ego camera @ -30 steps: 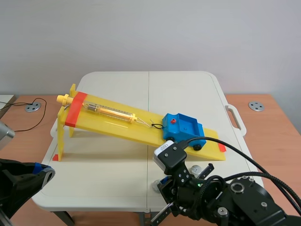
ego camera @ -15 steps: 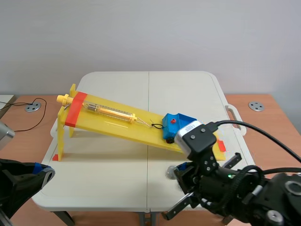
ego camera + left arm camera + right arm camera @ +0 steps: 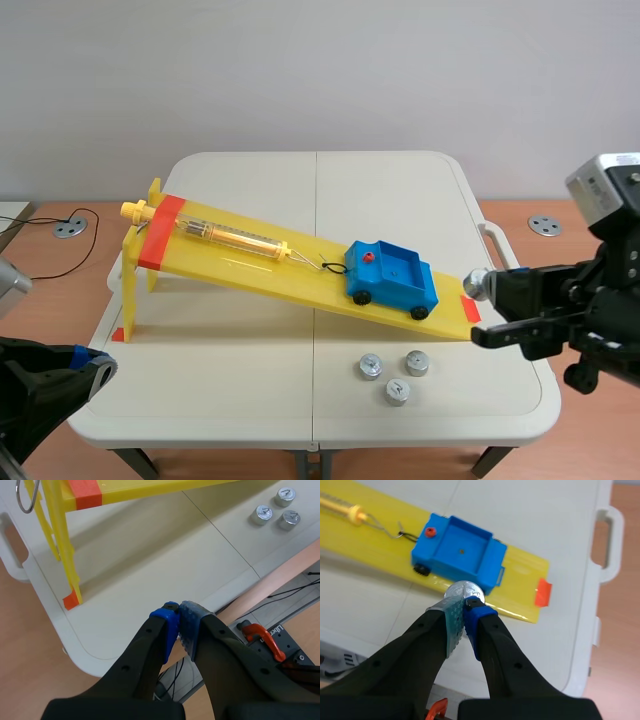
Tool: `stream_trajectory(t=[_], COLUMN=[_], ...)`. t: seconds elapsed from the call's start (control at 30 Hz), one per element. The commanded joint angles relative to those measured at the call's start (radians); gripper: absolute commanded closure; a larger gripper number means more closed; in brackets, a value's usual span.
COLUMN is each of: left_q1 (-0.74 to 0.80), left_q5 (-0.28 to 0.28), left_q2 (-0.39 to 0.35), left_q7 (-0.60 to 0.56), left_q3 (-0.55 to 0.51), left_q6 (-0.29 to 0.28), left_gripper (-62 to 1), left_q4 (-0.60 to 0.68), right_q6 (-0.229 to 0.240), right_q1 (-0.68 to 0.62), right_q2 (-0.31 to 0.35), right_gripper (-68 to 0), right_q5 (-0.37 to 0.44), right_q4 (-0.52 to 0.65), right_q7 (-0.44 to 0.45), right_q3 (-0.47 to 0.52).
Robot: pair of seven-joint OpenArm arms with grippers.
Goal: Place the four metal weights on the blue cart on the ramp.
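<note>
While the right gripper (image 3: pixel 464 609) is clamped on one metal weight (image 3: pixel 464 590), the other three weights lie on the white folding table (image 3: pixel 230 350).

Containers:
- Blue cart (image 3: pixel 391 278) – open rectangular bed facing up. The right wrist view shows only its own blue floor, with a small dark spot in the middle.

Task items:
- Held weight – short silvery cylinder, small top knob pinched between the two dotted pads, flat face showing. In the scene view it sits raised at the table's right edge, near the low end of the ramp. From the right wrist camera it lines up with the cart's near long side.
- Three loose weights (image 3: pixel 371 367), (image 3: pixel 417 362), (image 3: pixel 397 392) – same silvery cylinders, each with a small raised knob on top. They are clustered close together but apart, near the table's front edge, right of the centre seam and in front of the ramp.
- Cart – blue body, black wheels, red knob at its uphill end. It stands on the lower part of the yellow ramp (image 3: pixel 250 262), toward the table's right edge. A thin dark loop joins its uphill end to the hook of the spring scale (image 3: pixel 225 236).
- Ramp – high end toward the table's left edge on yellow legs, with orange tape at both ends. The spring scale lies along its upper half.

Left gripper (image 3: pixel 179 620): fingers pressed together, blue pads touching, nothing between them. It hangs by the table's front left corner.
</note>
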Motion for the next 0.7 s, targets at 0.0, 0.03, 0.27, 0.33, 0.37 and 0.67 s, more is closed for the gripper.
stream_trajectory(t=[0.0,0.03,0.27,0.33,0.37,0.67], left_q1=[-0.008,-0.008,-0.008,-0.008,-0.008,-0.008], left_q5=[-0.077,-0.077,-0.077,-0.077,-0.077,-0.077], left_q2=[0.022,0.022,0.022,0.022,0.022,0.022], left_q7=[-0.089,-0.089,-0.089,-0.089,-0.089,-0.089], left_q3=[-0.014,-0.014,-0.014,-0.014,-0.014,-0.014], left_q6=[-0.017,-0.017,-0.017,-0.017,-0.017,-0.017], left_gripper=[-4.0,-4.0,-4.0,-4.0,-4.0,-4.0], left_q4=[0.072,0.072,0.072,0.072,0.072,0.072], right_q6=[0.005,0.005,0.005,0.006,0.006,0.006], right_q1=[0.105,0.123,0.263,0.303,0.322,0.462], right_q2=[-0.006,-0.018,-0.101,-0.119,-0.128,-0.177], right_gripper=[-0.6,-0.6,-0.6,-0.6,-0.6,-0.6], right_q5=[0.067,0.069,0.069,0.069,0.069,0.069], right_q4=[0.079,0.077,-0.020,-0.067,-0.089,-0.253], right_q7=[0.119,0.114,0.108,0.109,0.109,0.108], right_q3=[0.002,0.006,0.008,0.008,0.008,-0.016])
